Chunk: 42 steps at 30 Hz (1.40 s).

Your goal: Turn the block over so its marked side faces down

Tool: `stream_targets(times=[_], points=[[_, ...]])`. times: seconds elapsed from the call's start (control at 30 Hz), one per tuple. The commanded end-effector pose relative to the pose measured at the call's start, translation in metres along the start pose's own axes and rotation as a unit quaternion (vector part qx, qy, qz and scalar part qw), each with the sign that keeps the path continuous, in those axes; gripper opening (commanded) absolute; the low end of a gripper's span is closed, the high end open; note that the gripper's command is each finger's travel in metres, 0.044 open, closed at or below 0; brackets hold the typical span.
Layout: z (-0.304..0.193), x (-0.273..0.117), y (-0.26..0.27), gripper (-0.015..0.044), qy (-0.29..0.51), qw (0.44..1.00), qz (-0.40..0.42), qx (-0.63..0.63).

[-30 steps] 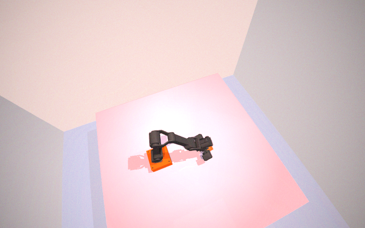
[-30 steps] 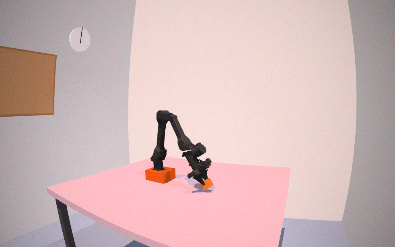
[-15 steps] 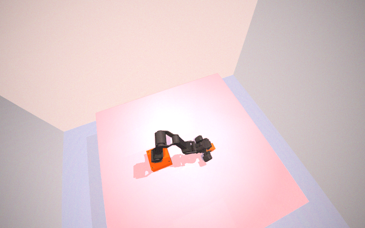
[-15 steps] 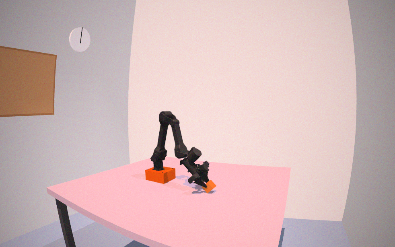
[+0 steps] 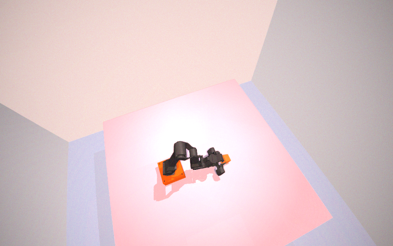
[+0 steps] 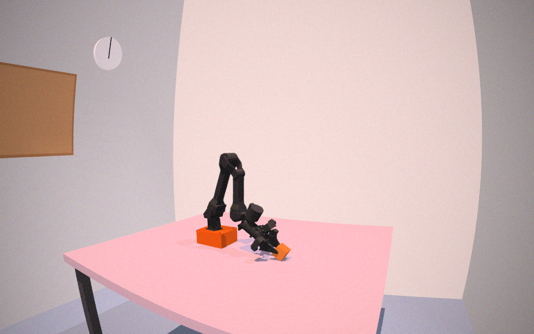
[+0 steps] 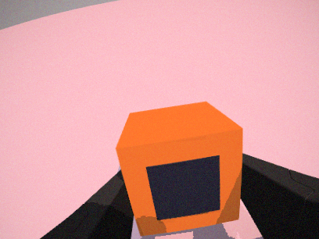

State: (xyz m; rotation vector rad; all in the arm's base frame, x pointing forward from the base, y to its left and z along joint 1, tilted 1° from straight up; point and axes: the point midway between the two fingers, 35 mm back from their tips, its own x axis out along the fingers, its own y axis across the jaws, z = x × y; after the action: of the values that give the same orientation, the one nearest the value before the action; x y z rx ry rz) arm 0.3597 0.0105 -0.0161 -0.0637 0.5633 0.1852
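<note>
My fingers (image 5: 224, 158) (image 6: 278, 249) are closed on the orange block (image 5: 226, 158) (image 6: 282, 252) (image 7: 180, 134), one on each side, held apart by its width. In the exterior view it sits tilted right of the lower centre, low over the pink table (image 5: 260, 188) (image 6: 315, 271) (image 7: 156, 51); whether its lowest edge touches, I cannot tell. Its dark square (image 7: 184, 188) looks back at my wrist camera from the lower middle of the frame, so the turn is unfinished. I judge this to be the tipping step: I should hold my squeeze even and roll the block about its low edge, bringing my wrist down and levelling my fingers while the marked face swings toward the table. Going slowly matters, since pressing hard on that edge could twist the block in my grip. If my wrist gets too near the surface, I would do better to set the block on a side, let go and regrip for the rest. The orange base (image 5: 181, 171) (image 6: 208, 237) lies to the left in the top view, apart from my fingers, and the table's right edge is well beyond the block, so I have room to ease rightward as it rolls.
</note>
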Motion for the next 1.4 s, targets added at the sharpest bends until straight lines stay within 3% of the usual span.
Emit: stream_targets(times=[0.0, 0.63, 1.17, 1.37], points=[[-0.0017, -0.0046, 0.0019, 0.0000, -0.021, 1.000, 0.002, 0.001], [0.0009, -0.0067, 0.0019, 0.0000, -0.033, 0.999, 0.002, 0.001], [0.0009, -0.0067, 0.0019, 0.0420, -0.033, 0.999, 0.002, 0.001], [0.0009, -0.0067, 0.0019, 0.0440, -0.033, 0.999, 0.002, 0.001]])
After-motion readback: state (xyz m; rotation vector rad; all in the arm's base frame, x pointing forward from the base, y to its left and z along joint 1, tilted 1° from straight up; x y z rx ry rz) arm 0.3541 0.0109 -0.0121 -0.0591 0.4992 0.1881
